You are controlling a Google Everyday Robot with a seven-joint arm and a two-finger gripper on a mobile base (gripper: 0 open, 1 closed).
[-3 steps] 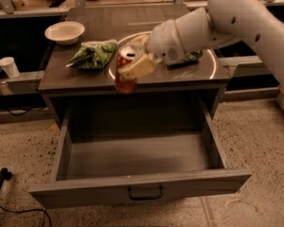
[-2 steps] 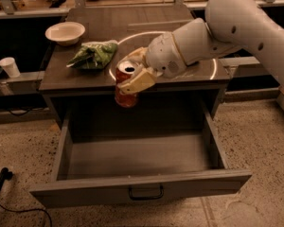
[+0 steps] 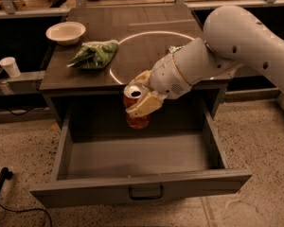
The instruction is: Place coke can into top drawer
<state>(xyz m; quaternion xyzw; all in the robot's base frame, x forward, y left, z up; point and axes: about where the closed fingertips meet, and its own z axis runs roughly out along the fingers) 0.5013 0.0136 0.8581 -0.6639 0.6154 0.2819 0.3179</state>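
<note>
The tool [image 3: 141, 104] grips the coke can [image 3: 137, 121]. Its pale fingers wrap the can's middle and hide the lettering, so only the silver top and the red lower body show. The white arm [image 3: 236, 41] runs off the right edge. Its wrist covers most of a small green-patterned object [image 3: 174, 48] on the desk [image 3: 146, 20], too hidden to name.

The can hangs roughly upright, just in front of the desk's front edge. It is over the rear part of the open top drawer [image 3: 194, 185] and above the drawer's bare grey floor. A dark handle [image 3: 146, 192] sits at the middle of the drawer front.

The desk top is dark, with a thin white ring [image 3: 132, 35] marked on it. The floor [image 3: 255, 126] is speckled tan.

A white bowl [image 3: 65, 32] stands at the desk's far left, with a crumpled green bag [image 3: 94, 54] near it. Beyond the desk at left is a white cup [image 3: 10, 66] on a ledge. A black cable [image 3: 0, 186] lies on the floor at lower left.
</note>
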